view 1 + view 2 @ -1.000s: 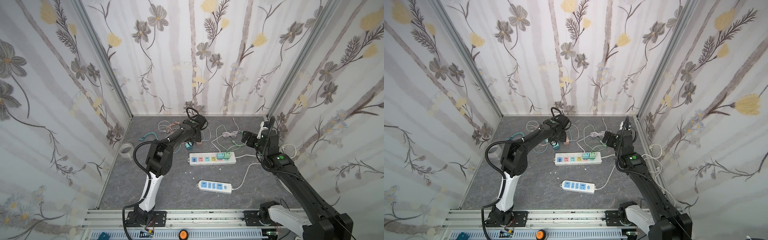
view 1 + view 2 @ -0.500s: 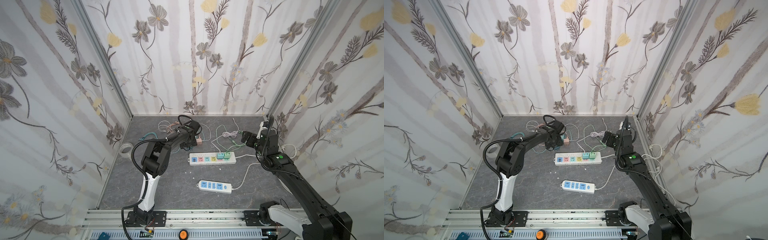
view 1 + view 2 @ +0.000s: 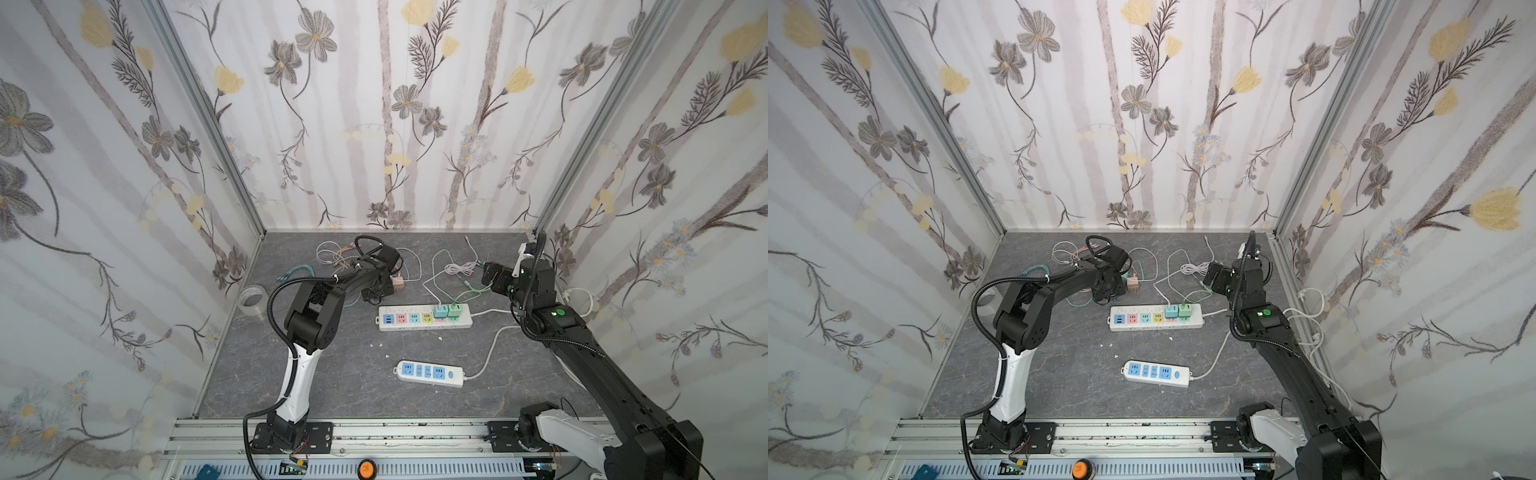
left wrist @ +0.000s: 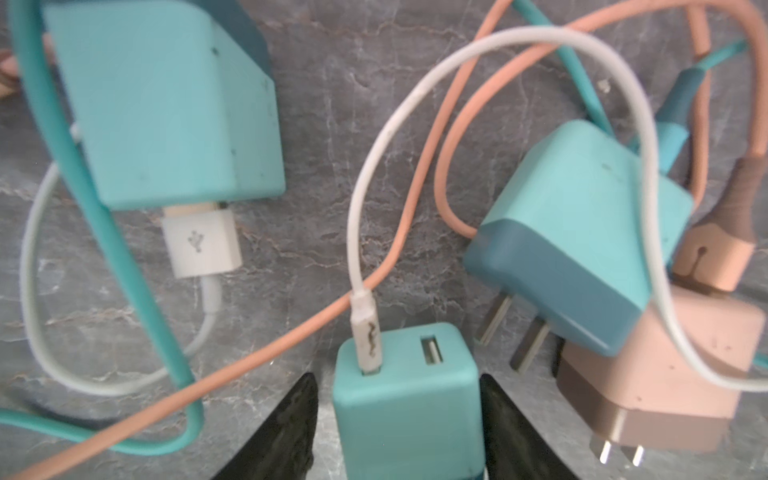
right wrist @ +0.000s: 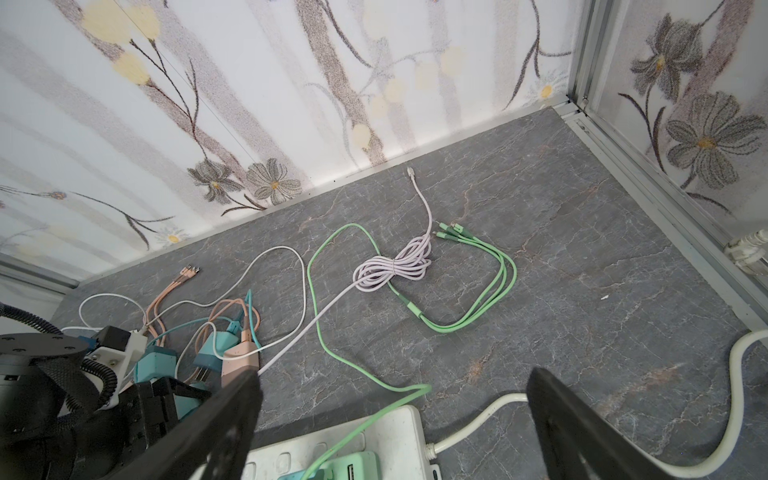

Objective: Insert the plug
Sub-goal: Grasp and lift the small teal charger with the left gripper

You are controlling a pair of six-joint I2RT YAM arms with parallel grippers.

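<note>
**Left gripper** [image 4: 397, 378]: low over the floor at the cable tangle, behind and to the left of the strip [image 3: 419, 327]. Jaws half spread, straddling the plug [image 4: 407, 411]. One finger [image 4: 509, 432] is against the plug's side and the other [image 4: 286, 432] is a slit clear of it. Not yet clamped.

**Plug**: teal cube on the floor between the fingers, with a white cable [image 4: 356, 216] in one of its two USB ports. In both top views it is hidden under the gripper.

**Neighbours**: pink charger [image 4: 656, 374] just beside the plug, with a second teal charger [image 4: 582, 232] resting on it, prongs showing.

**Right gripper** [image 5: 392, 376]: jaws fully spread, empty, hanging above the strip's cord end, touching nothing.
</note>
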